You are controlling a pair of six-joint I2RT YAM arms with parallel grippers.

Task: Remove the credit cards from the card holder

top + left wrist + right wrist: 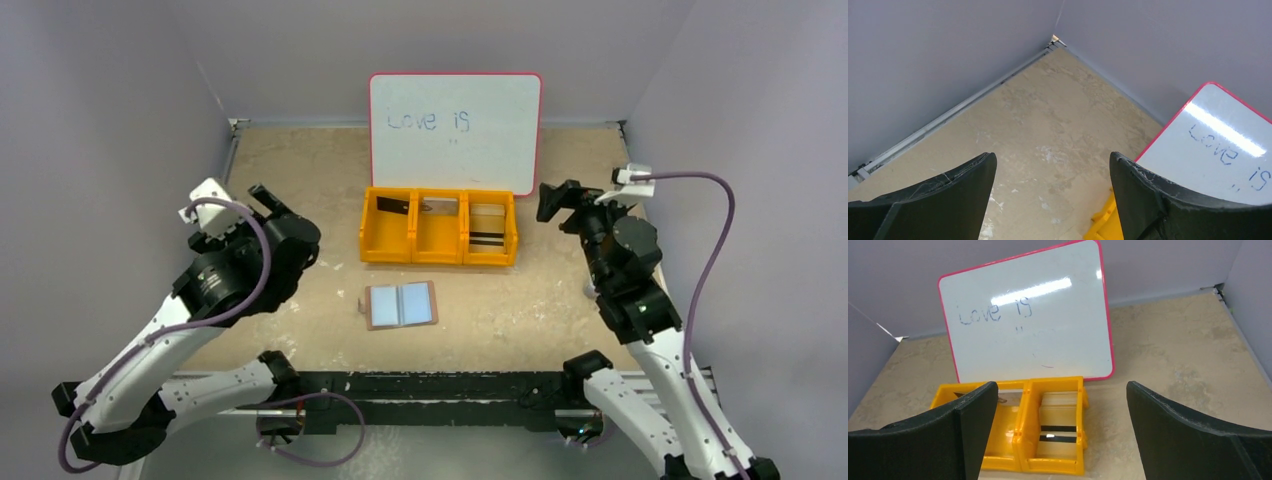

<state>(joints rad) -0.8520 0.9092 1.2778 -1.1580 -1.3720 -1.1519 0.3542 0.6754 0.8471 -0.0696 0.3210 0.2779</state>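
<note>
The left wrist gives me only a corner of the orange tray at its bottom edge, and the whiteboard runs off the right. One finger of the right gripper covers much of the tray's left end in the right wrist view. From above, the card holder shows pockets that glare pale; I cannot tell what they hold.

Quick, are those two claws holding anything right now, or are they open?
Left gripper: open, holding nothing.
Right gripper: open, holding nothing.
</note>
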